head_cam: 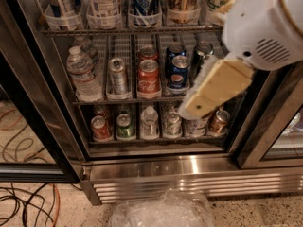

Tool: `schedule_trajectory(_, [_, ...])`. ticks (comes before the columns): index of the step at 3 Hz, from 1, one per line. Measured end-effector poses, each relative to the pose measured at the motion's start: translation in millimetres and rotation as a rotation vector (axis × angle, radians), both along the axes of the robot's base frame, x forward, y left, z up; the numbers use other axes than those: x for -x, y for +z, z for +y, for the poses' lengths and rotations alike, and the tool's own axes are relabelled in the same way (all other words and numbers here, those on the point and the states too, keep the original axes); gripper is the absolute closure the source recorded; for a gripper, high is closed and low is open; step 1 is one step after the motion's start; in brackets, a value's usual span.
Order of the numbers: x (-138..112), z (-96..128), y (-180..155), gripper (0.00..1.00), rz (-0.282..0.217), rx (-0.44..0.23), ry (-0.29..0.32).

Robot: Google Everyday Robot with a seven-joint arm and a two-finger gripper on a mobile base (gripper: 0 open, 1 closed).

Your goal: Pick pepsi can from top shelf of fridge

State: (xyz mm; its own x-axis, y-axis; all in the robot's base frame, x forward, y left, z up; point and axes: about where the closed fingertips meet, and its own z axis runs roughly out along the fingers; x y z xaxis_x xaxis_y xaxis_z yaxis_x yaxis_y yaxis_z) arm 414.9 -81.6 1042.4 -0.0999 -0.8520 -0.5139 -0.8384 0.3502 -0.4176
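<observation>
The fridge stands open in front of me. Its top shelf is a wire rack with clear cup holders along the front. The pepsi can, dark blue with white lettering, stands in the third holder from the left, its top cut off by the frame. My gripper, a cream piece under the white arm housing, hangs lower right of that can, in front of the middle rack's right-hand cans. A second blue Pepsi can stands on the middle rack, just left of the gripper.
The middle rack holds a water bottle, a silver can and a red Coca-Cola can. The bottom rack holds several cans and a bottle. A black door frame stands at left, cables lie on the floor, and crumpled plastic lies in front.
</observation>
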Motion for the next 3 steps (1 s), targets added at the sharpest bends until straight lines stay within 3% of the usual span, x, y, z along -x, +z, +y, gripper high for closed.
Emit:
schedule_trajectory(1, [4,23,0,0.0,0.003,-0.051,0.0])
schedule_trajectory(2, [7,41,-9,0.0,0.059,-0.116,0.058])
schedule_trajectory(3, [17,54,5,0.0,0.045,-0.141,0.078])
